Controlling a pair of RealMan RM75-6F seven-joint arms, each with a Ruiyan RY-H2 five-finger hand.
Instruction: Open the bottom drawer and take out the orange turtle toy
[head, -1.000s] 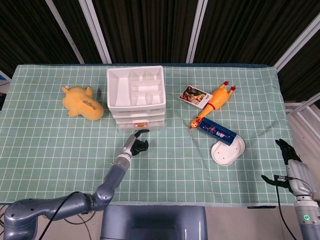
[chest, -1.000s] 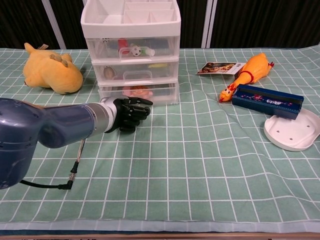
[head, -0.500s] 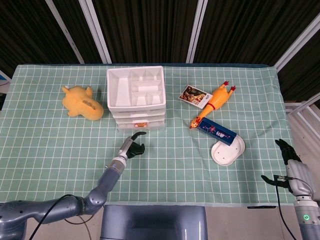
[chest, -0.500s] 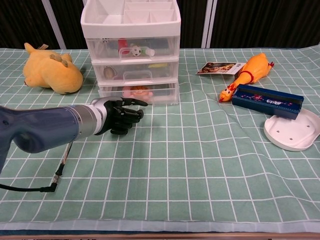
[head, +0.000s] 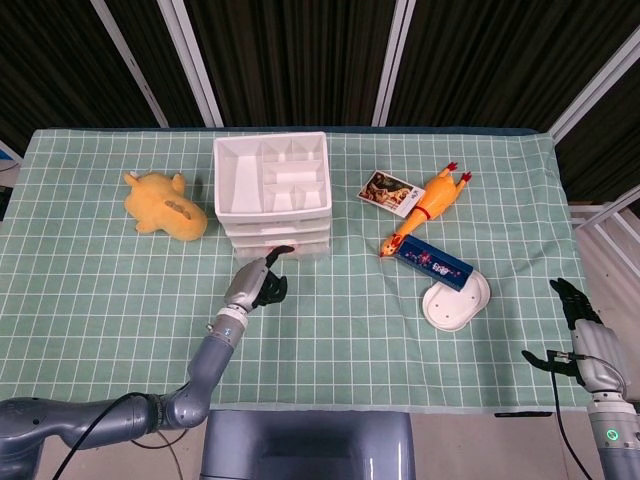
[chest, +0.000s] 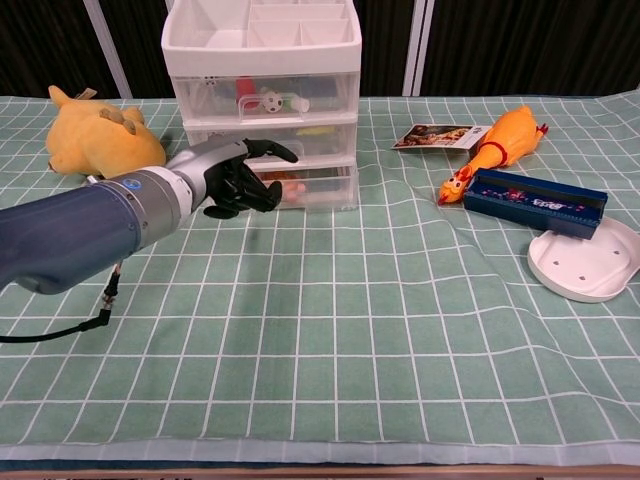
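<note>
The robot's left hand (chest: 232, 178) has risen from the green checked tablecloth (chest: 330, 320) over the last second and moved in toward the white plastic three-drawer unit (head: 272, 196). It now hangs just in front of the clear bottom drawer (chest: 305, 187), palm facing the drawer, fingers loosely curled and holding nothing, one finger reaching toward the drawer front. By the look of it, the reach for the handle is under way but no grip is made, and the drawer is already pulled out a little.

Behind the hand and to its left lies a yellow plush animal (chest: 103, 146), untouched. Just past the fingertips, inside the slightly open bottom drawer, an orange shape (chest: 290, 187) shows through the clear front; it is probably the orange turtle toy, but the hand covers part of it and its form cannot be made out. The drawer handle itself is hidden behind the fingers, so whether they touch it is unclear.

Well to the right of the hand lie a yellow rubber chicken (chest: 497, 141), a dark blue printed box (chest: 534, 197) and a white round plastic dish (chest: 590, 262). The right hand (head: 582, 333) sits at the far right edge of the head view, away from everything, fingers apart and empty, partly cut off.
</note>
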